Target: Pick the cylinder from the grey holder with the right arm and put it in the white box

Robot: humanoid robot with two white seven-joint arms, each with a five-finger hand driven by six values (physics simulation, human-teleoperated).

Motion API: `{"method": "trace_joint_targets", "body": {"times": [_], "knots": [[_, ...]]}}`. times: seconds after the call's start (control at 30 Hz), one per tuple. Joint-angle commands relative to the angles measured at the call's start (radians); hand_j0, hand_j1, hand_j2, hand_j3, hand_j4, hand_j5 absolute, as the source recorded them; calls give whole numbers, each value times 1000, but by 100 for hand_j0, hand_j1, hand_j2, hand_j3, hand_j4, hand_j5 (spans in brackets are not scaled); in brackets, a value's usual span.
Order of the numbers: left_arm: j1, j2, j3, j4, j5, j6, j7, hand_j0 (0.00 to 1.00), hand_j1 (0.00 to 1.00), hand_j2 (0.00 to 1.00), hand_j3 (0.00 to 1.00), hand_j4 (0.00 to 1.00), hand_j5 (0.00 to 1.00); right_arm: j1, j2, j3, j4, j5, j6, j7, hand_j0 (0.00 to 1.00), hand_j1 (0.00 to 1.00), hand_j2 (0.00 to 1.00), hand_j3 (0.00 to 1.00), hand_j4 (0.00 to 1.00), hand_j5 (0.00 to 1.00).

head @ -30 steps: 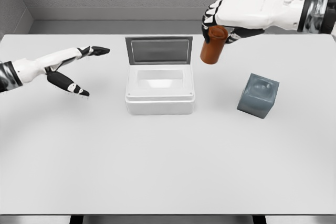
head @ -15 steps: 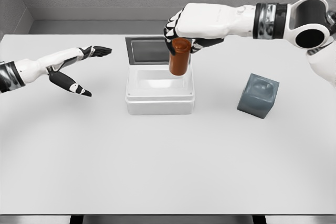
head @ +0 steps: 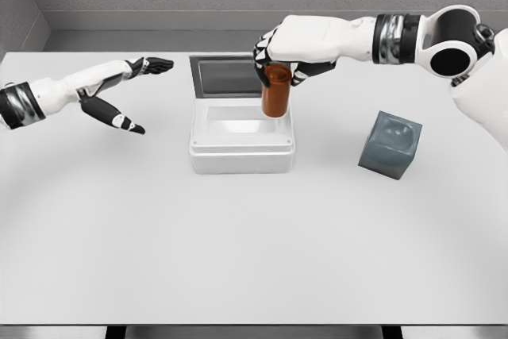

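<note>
The right robot hand (head: 278, 53) is gripping the brown cylinder (head: 276, 93) by its upper end, fingers curled around it from above; the cylinder is hanging nearly upright over the right rear part of the white box (head: 241, 139), its lower end appearing to sit at about the level of the box's rim, though whether it is touching the inside cannot be told from this view. The box's lid (head: 240, 75) is standing open behind the cavity, just beside the cylinder's left; the grey holder (head: 390, 144) is sitting empty on the tabletop (head: 254, 244), well apart to the right.

The step in hand seems to be the lowering and release; to do it well, the hand is probably best shifting slightly left and toward the camera, so the cylinder is centring over the cavity rather than crowding the right wall and the lid; the cylinder is best kept upright while descending, so its bottom edge is not catching on the rim; the fingers should be opening only once the base is resting or nearly resting inside, since a drop from height could tip it out.

The left robot hand (head: 119, 93) is hovering over the tabletop's left side, fingers spread and holding nothing.
</note>
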Motion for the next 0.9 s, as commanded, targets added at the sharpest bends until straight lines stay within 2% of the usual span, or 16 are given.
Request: {"method": "trace_joint_targets", "body": {"times": [0.0, 0.07, 0.23, 0.47, 0.87], "knots": [[-3, -22, 1, 2, 6, 2, 0, 100, 100, 100, 100, 100, 100, 0, 1, 2, 18, -2, 3, -1, 36, 36, 36, 36, 36, 36], [-38, 4, -40, -10, 14, 4, 0, 100, 100, 100, 100, 100, 100, -2, 14, 2, 35, 5, 3, -1, 36, 36, 36, 36, 36, 36], [-32, 17, -30, -24, 17, 5, 0, 100, 100, 100, 100, 100, 100, -2, 37, 2, 54, 33, 3, -1, 36, 36, 36, 36, 36, 36], [-29, 27, -25, -13, 20, 7, 0, 100, 100, 100, 100, 100, 100, -5, 37, 2, 83, 34, 3, -1, 36, 36, 36, 36, 36, 36], [-31, 38, -27, -9, 20, 7, 0, 100, 100, 100, 100, 100, 100, -8, 53, 12, 80, 41, 3, -1, 36, 36, 36, 36, 36, 36]]}}
